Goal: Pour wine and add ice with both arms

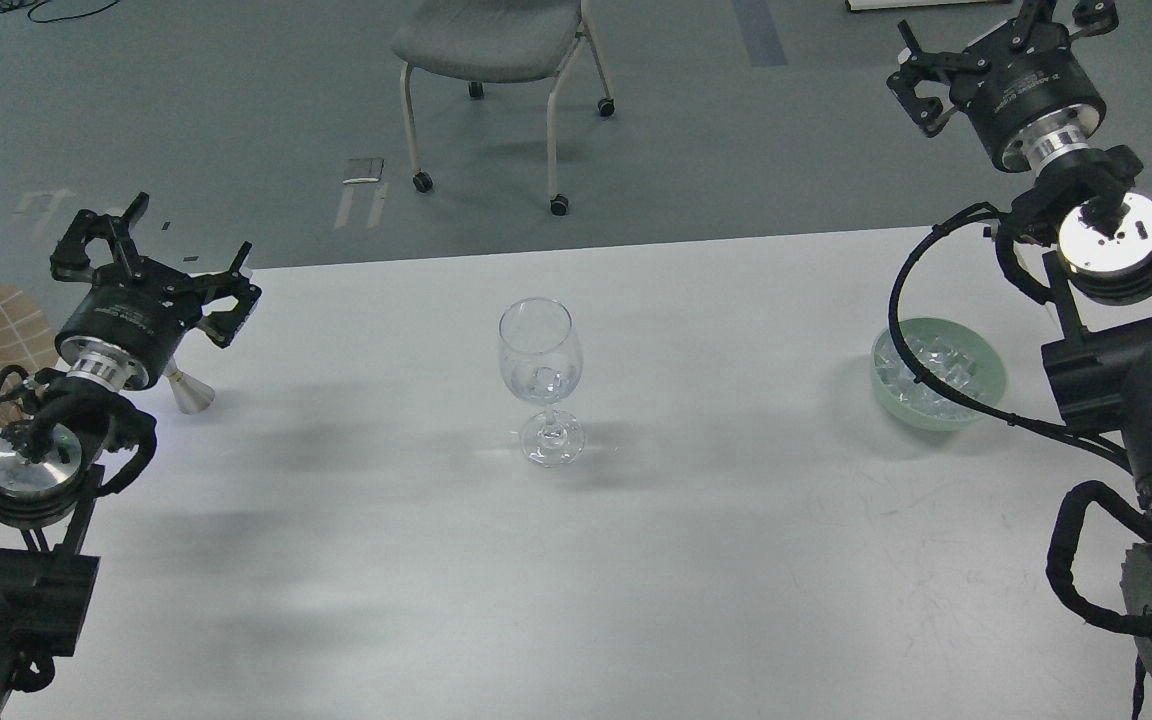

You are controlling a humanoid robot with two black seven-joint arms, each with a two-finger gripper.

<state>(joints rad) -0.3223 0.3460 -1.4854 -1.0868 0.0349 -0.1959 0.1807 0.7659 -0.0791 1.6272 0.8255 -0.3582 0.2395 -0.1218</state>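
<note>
My left claw (pixel 158 262) hangs spread wide over the left edge of the white tabletop (pixel 636 560), holding nothing. Just under it a small silvery cone-shaped piece (pixel 191 393) shows, partly hidden by my wrist. Near the middle stands an upright wine glass (pixel 540 378); something clear sits in its bowl, but I cannot tell whether it is wine or ice. Well to the right, a pale green bowl (pixel 976 395) holds the ice (pixel 936 372), with a cable of my arm crossing it. My right claw (pixel 986 45) is raised beyond the tabletop's far right corner, fingers parted and empty.
</note>
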